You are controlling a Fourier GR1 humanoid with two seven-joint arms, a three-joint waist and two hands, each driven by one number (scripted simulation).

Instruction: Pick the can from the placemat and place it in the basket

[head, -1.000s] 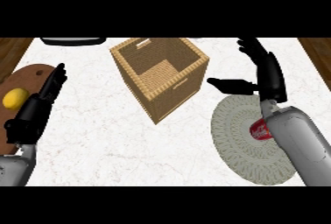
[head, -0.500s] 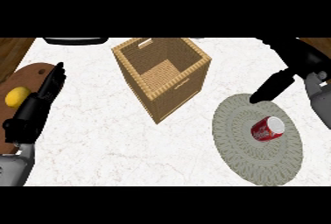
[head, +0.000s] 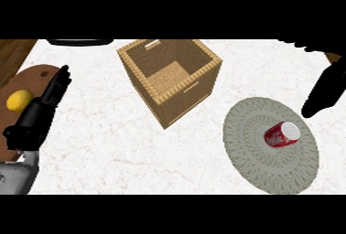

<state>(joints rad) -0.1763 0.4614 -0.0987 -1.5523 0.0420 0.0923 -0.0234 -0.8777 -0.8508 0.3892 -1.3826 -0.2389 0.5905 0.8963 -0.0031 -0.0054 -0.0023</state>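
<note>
- White marble counter (head: 101,151); far left, wooden board (head: 32,78) with lemon (head: 19,100).
- Left hand (head: 37,119) beside the board: fingers straight, empty.
- Wicker basket (head: 177,98) at centre.
- Red can (head: 280,135) on round placemat (head: 260,169); label unreadable.
- Right hand (head: 324,91) at right edge: extended, empty, clear of can.

Red can (head: 281,135) upright on round grey placemat (head: 270,165), right of open woven basket (head: 171,78).
</note>
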